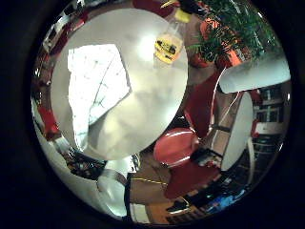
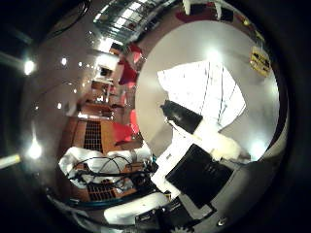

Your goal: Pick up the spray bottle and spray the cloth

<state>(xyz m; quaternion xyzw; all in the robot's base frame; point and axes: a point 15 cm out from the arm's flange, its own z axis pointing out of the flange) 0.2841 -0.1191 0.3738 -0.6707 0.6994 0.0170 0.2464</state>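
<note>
Hovering: hand [image 2: 194,160] above the round counter [image 1: 143,114], holding nothing; its white and black fingers reach out over the cloth, how far open I cannot tell
Spray bottle: spray bottle [image 1: 169,42] upright near the counter's edge, apart from the cloth
Cloth: white cloth [image 1: 95,86] lying spread out toward the opposite edge
Beside counter: red chair [image 1: 177,145]

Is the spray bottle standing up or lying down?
Standing up: the spray bottle rests on its base on the round table, cap on top, beside the cloth.
</note>
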